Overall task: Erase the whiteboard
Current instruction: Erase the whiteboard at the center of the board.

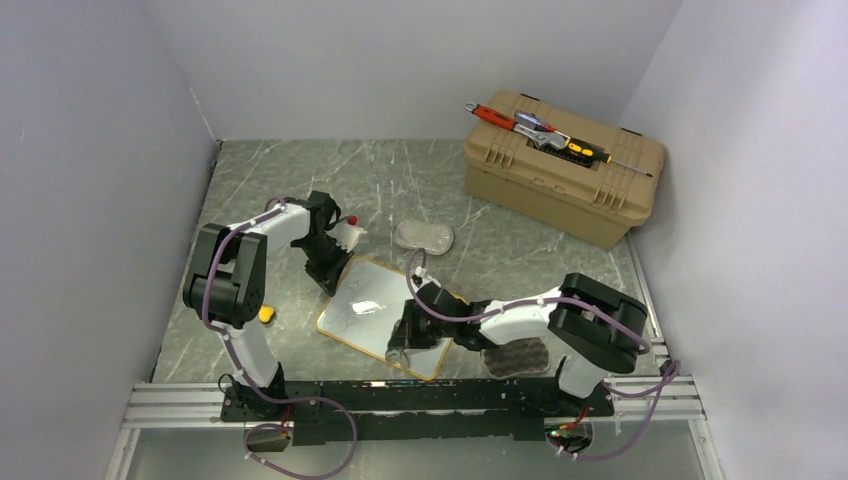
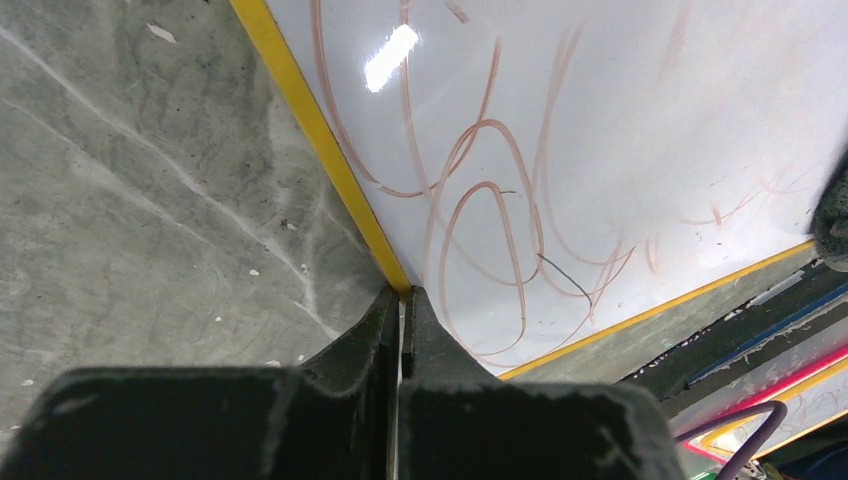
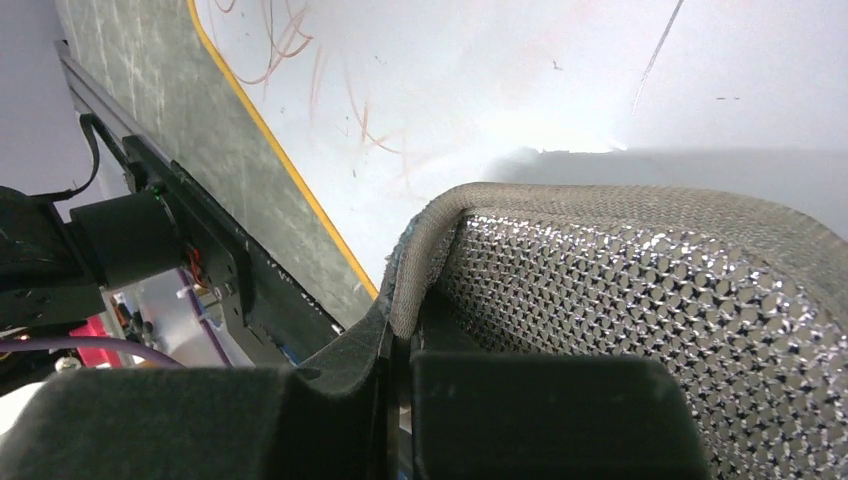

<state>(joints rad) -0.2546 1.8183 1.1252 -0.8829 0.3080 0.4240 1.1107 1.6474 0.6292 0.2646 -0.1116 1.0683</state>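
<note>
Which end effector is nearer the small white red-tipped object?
Left. The left end effector is near the red-tipped object, at the yellow-framed whiteboard's left edge; the right end effector is at its near edge.

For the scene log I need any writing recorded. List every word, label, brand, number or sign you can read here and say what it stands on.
None can be read.
Whiteboard: only reddish loops and a few thin dark strokes, no letters or digits.
Tan toolbox: no label shows in the top view.
Tools on its lid: any markings too small to read.
</note>
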